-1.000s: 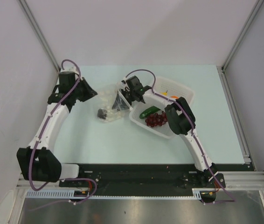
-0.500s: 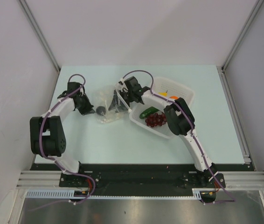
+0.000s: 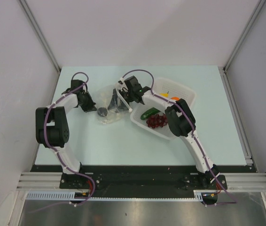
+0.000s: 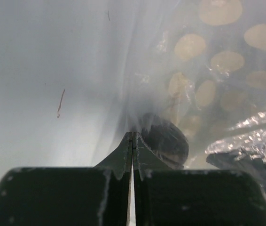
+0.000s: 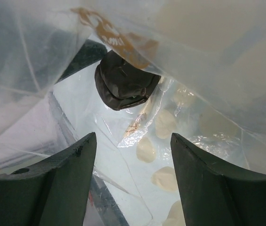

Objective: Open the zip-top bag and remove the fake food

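Note:
The clear, crinkly zip-top bag (image 3: 107,96) lies on the table left of the basket. A small dark round fruit (image 3: 102,112) of the fake food sits inside it, at its left end. My left gripper (image 3: 93,108) is at the bag's left edge. In the left wrist view its jaws (image 4: 132,135) are shut, with the bag's film (image 4: 137,94) just beyond the tips and the dark fruit (image 4: 167,141) just behind them. My right gripper (image 3: 117,104) reaches into the bag from the right. It stands open (image 5: 133,136), with film around it and the dark fruit (image 5: 126,82) ahead.
A white perforated basket (image 3: 185,94) stands to the right of the bag. It holds a green cucumber (image 3: 150,113), a red-purple grape bunch (image 3: 156,121) and an orange ball (image 3: 175,98). Grey walls close the table on three sides.
My left arm brought its gripper down to the bag's left edge, and it shut. My right gripper opened wider inside the bag.

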Available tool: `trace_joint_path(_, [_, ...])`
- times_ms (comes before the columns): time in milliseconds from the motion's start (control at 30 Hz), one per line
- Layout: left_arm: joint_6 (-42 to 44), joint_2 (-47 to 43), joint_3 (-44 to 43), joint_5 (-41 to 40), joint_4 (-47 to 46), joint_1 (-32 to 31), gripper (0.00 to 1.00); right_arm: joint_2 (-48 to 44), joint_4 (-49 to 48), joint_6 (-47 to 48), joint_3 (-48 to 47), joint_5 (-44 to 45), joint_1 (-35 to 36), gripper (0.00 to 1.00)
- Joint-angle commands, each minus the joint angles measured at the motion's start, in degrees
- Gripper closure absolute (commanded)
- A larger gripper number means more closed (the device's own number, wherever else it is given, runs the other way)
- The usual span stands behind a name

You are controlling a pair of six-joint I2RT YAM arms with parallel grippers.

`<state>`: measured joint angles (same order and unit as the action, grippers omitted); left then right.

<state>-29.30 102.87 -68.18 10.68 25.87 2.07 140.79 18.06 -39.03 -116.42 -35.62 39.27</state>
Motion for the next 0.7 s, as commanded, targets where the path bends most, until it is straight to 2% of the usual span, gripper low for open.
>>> trace_joint_path(0, [1.35, 3.29, -3.09, 1.62, -1.35, 0.05, 1.00, 1.15, -1.71, 0.18, -3.02, -1.74, 0.02, 0.30])
trace_joint_path(300, [-1.02, 3.04, 0.07, 5.32, -4.16, -5.58, 1.00, 3.52, -2.07, -0.88, -4.78, -2.53, 0.64, 0.28])
trace_joint_path(567, [-0.50, 1.64, 1.56, 6.20, -4.07, -5.85, 1.00, 6.51, -2.07, -2.63, -8.20, -2.26, 0.72, 0.25])
trace_joint_path(667, [-0.06, 0.23, 2.52, 5.58, -4.07, -5.23, 1.00, 6.78, -0.67, -2.72, -8.65, -2.53, 0.81, 0.29])
